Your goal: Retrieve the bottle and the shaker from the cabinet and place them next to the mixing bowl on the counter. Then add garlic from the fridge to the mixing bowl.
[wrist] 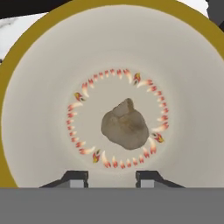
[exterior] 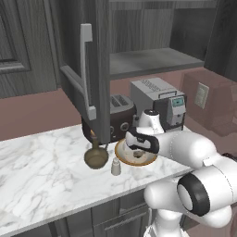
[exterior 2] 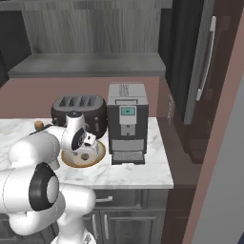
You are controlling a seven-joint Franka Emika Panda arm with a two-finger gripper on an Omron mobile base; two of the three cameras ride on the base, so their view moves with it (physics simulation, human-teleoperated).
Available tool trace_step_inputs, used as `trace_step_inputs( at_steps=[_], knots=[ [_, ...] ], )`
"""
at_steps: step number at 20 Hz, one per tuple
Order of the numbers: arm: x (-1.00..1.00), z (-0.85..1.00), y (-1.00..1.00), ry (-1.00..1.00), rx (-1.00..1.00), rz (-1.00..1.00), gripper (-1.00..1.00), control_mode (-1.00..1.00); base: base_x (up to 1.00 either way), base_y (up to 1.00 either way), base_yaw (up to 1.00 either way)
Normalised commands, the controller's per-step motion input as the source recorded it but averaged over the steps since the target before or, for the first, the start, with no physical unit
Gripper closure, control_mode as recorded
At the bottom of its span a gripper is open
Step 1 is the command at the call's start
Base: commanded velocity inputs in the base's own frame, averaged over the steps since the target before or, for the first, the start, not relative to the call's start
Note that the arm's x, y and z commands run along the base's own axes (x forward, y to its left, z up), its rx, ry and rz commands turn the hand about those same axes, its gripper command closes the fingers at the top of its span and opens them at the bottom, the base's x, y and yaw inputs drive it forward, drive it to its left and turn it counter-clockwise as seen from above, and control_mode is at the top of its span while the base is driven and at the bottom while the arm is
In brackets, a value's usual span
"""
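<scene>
On the marble counter [exterior: 41, 176], the garlic [wrist: 125, 124] lies loose at the centre of the yellow-rimmed mixing bowl [wrist: 39, 65], directly beneath the gripper [wrist: 111, 178], whose fingertips stand slightly apart, holding nothing.

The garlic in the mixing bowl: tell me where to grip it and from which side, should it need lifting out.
Grip the garlic across its lumpy middle, coming straight down from above. It lies loose at the centre of the mixing bowl, whose raised wall blocks any sideways approach. The gripper already hangs over it; its jaws stand a little apart, likely needing to spread wider first.
</scene>
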Motion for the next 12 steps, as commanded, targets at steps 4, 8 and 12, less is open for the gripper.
trace_step_inputs(
  at_steps=[4, 8, 12],
  knots=[
    [-0.06, 0.03, 0.0, 0.0, 0.0, 0.0, -1.0, -1.0, 0.0, 0.0, 0.0],
    [-0.33, 0.48, 0.0, -0.09, 0.0, 0.0, -1.0, -1.0, 0.0, 0.0, 0.0],
    [-0.21, 0.94, 0.0, -0.19, 0.03, 0.0, -1.0, -1.0, 0.0, 0.0, 0.0]
  ],
)
